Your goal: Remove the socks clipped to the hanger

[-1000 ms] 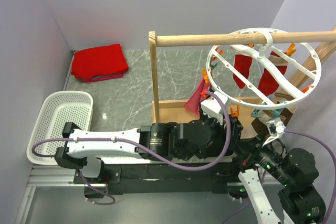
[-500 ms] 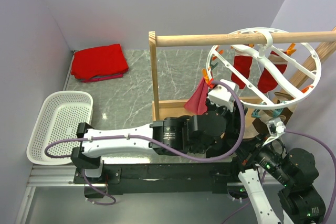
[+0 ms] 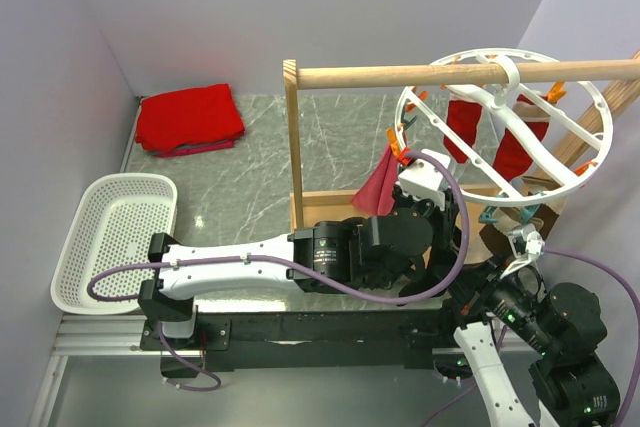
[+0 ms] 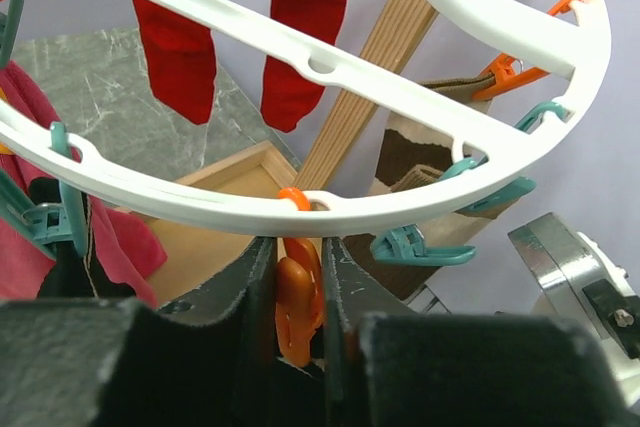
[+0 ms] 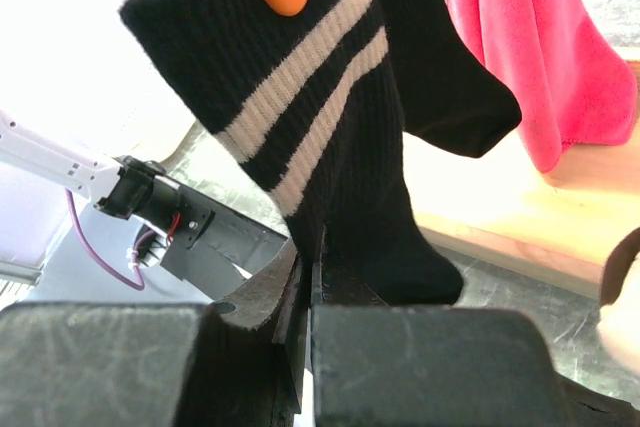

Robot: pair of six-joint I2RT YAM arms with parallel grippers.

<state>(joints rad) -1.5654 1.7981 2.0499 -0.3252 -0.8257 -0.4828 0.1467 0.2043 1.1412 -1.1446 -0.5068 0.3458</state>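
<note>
Orange peg, clamped in left hand

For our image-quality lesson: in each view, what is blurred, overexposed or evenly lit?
Top external: evenly lit, sharp, faint sheen on the table. Left wrist: near fingers dark and blurred, hanger sharp. Right wrist: upper left blown white, black sock crisp.

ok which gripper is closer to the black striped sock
Right. The right gripper is shut on the lower part of the black striped sock. The left gripper is up at the hanger rim, pinching an orange peg rather than fabric.
</note>
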